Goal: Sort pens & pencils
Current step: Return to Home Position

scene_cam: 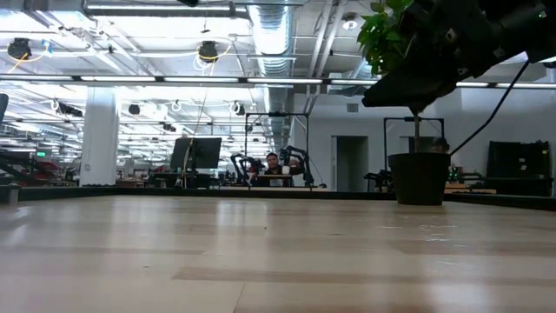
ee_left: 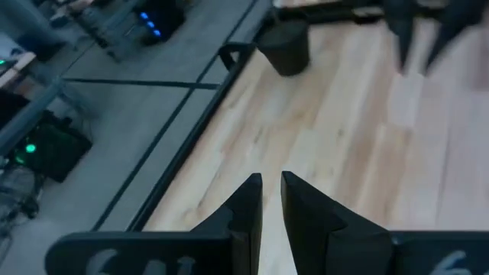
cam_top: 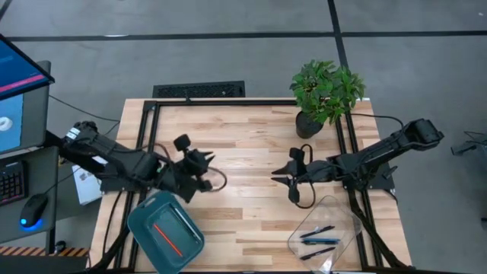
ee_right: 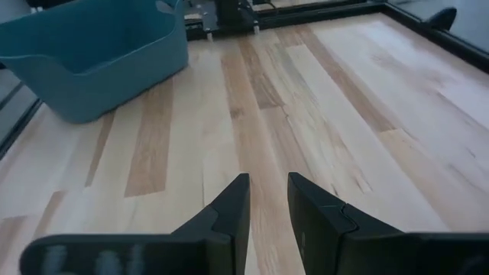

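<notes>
Left hand [ee_left: 272, 182] and right hand [ee_right: 268, 182] hover over the middle of the bench [cam_top: 243, 228], fingers nearly together, holding nothing. A pencil lies in the blue bin [cam_top: 143, 215], pens [cam_top: 318, 236] in the clear tray [cam_top: 346, 217]. Fold both arms back slowly, clear of the plant [cam_top: 327, 91].
</notes>
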Robot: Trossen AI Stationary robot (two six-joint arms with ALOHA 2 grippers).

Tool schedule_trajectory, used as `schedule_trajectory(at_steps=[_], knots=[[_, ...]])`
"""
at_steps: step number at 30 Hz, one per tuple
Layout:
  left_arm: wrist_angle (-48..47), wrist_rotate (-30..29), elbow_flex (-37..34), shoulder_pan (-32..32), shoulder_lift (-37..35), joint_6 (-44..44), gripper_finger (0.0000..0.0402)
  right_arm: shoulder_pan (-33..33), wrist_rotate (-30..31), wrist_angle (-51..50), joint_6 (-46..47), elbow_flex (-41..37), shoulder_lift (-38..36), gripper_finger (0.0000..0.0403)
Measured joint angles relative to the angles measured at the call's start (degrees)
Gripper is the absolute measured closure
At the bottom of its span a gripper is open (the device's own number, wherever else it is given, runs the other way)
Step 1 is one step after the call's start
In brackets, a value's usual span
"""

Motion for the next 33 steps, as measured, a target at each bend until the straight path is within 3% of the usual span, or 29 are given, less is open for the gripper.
schedule_trajectory(at_steps=[6,9,13,16,20,27,33], knots=[[12.19,3.81,-0.02,5.0,0.0,9.66,0.0358,2.25,-0.1,-1.74,-2.95,0.0,-3.11,0.029],[21.28,9.19,-1.45,6.91,-0.06,16.25,0.0358,3.2,-0.08,-5.78,-3.01,0.0,-5.63,0.029],[37.56,18.75,-8.66,10.42,-0.13,25.11,0.0358,3.6,0.1,-11.28,-2.59,0.0,-9.76,0.029],[46.65,26.36,-13.54,13.84,-0.27,27.95,0.0358,3.6,0.07,-15.64,-3.0,0.0,-13.76,0.029],[55.49,32.27,-16.72,17.03,-0.35,29.7,0.0358,3.6,0.12,-21.67,-3.02,0.02,-20.18,0.029],[62.64,50.85,-16.52,17.46,-0.5,31.23,0.0358,5.01,0.21,-20.74,-4.62,-3.16,-28.53,0.029],[62.39,53.98,-16.52,13.74,-0.13,32.17,0.0358,9.15,0.06,-11.38,-2.54,-11.23,-33.1,0.029]])
